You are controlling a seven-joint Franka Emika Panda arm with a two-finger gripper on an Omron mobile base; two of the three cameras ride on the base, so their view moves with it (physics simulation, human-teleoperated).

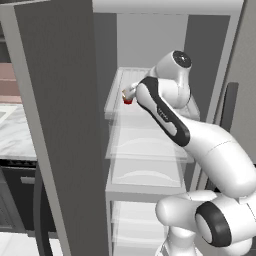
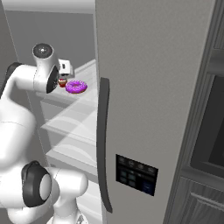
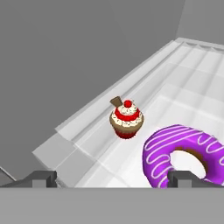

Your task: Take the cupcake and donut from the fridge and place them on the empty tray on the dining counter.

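Step in hand: reaching into the fridge for the first pick, nothing lifted yet. The gripper hangs over the upper shelf with its jaws spread wide and empty. The cupcake stands just ahead, between the fingertip lines, toward the shelf's side edge; the donut lies beside it, under one fingertip (close quarters). Next move, as I judge it: advance, centre on the cupcake, then close.

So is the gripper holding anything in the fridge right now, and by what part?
Nothing is held. The gripper is open, short of the cupcake and donut on the shelf.
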